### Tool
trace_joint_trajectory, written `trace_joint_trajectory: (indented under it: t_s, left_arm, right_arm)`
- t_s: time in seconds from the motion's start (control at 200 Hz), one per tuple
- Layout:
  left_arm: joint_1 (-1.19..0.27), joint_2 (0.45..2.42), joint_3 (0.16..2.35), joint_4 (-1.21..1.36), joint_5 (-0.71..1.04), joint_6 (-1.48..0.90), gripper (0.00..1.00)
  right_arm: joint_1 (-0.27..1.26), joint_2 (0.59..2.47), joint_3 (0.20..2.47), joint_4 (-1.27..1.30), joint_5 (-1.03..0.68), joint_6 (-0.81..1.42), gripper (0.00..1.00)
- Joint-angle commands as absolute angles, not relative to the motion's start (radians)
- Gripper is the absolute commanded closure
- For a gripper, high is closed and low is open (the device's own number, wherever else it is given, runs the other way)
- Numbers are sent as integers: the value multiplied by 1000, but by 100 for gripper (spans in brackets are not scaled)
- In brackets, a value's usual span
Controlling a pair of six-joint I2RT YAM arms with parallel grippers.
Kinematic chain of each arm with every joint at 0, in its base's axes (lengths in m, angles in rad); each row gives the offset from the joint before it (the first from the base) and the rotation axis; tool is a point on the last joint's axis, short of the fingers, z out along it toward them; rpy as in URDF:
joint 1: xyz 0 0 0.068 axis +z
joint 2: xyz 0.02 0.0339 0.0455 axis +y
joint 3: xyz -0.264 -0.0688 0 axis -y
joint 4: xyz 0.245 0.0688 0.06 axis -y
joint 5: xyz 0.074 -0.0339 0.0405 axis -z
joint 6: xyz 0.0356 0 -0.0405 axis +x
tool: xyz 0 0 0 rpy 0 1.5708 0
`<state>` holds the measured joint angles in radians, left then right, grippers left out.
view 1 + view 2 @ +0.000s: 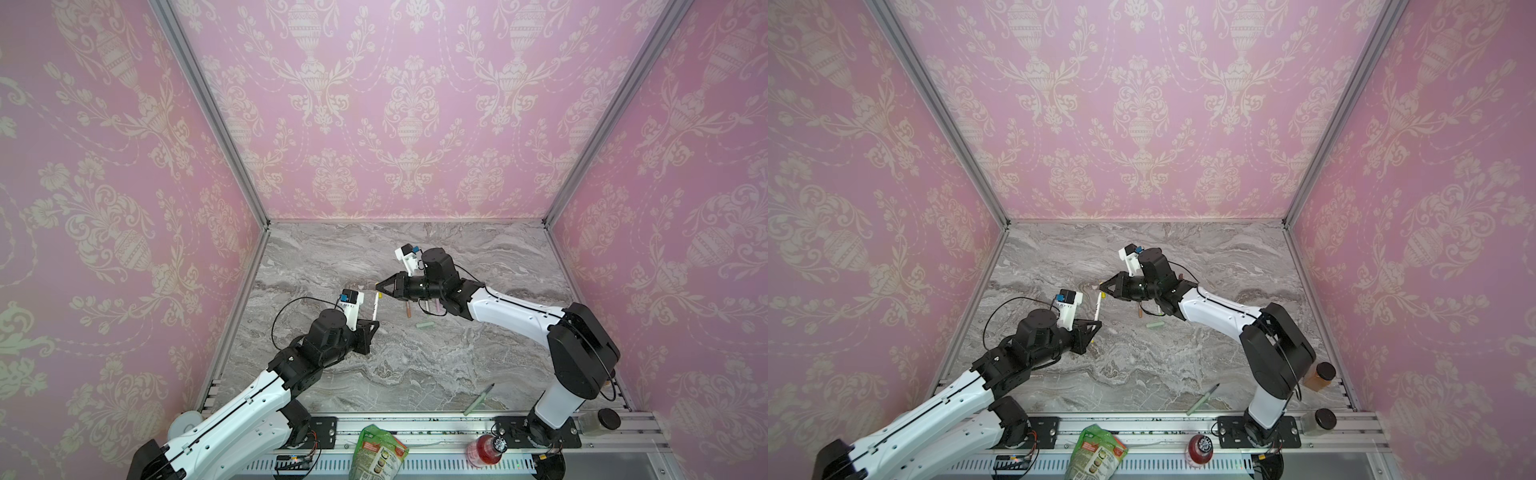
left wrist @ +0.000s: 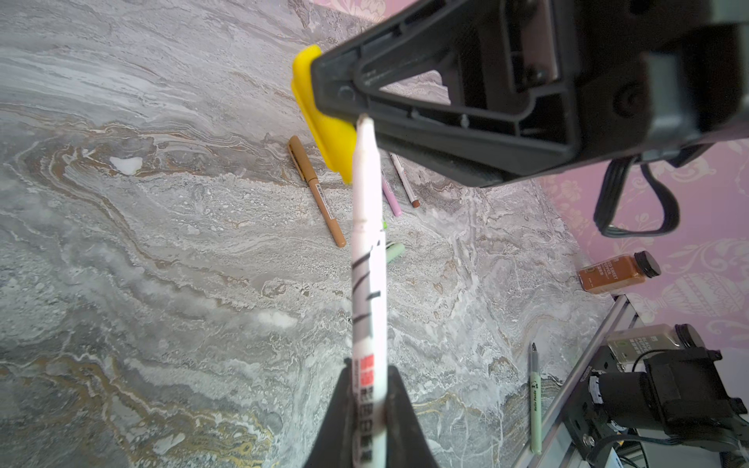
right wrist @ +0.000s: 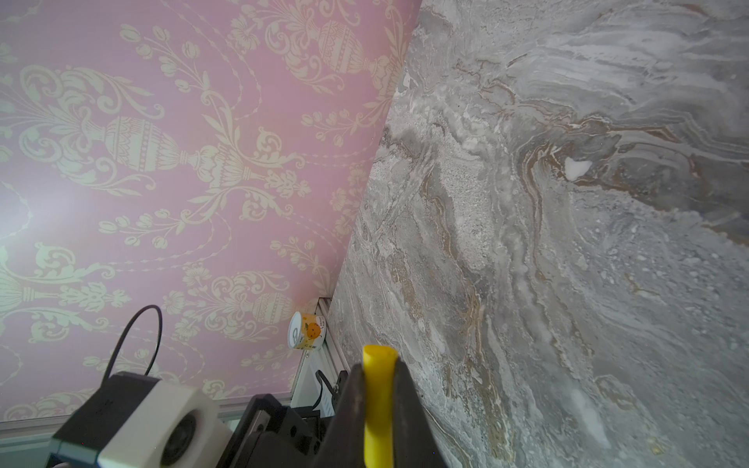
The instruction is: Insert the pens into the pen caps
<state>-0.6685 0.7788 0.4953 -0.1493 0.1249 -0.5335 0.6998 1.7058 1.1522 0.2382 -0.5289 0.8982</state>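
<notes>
My left gripper (image 2: 369, 372) (image 1: 373, 326) is shut on the lower barrel of a white pen (image 2: 367, 243) (image 1: 376, 306), which sticks up and away from it. The right gripper (image 3: 379, 364) (image 1: 379, 286) is shut on a yellow pen cap (image 3: 379, 389) (image 2: 320, 121), held above the table. The pen's tip is right at the cap's side; whether they touch I cannot tell. On the marble lie a tan pen (image 2: 316, 190), a pink pen (image 2: 391, 198), a thin white pen (image 2: 405, 182), a pale green cap (image 1: 424, 324) and a pale green pen (image 1: 478, 400) near the front rail.
Pink patterned walls close in the table on three sides. Along the front rail stand a snack bag (image 1: 376, 455), a red bottle (image 1: 484, 451) and a dark-lidded jar (image 1: 598, 420). A brown spice bottle (image 2: 616, 273) is at the right edge, a small tub (image 3: 306, 330) at the left.
</notes>
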Motion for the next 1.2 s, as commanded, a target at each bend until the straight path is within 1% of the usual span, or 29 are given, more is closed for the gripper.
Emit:
trace_joint_trajectory:
  t_s: [0.0,0.535,1.191]
  left_arm:
    - [-665,772,500,-136,105,-543,100]
    - [-664,775,494,-138,124,-542,100]
    - [-665,759,492,-136,98,-542,100]
  right_arm:
    - [696,1697,1140,275,-549,920,100]
    - [689,1714,1244,246,-543,928,100]
    - [700,1694,1184,261,-546,931,100]
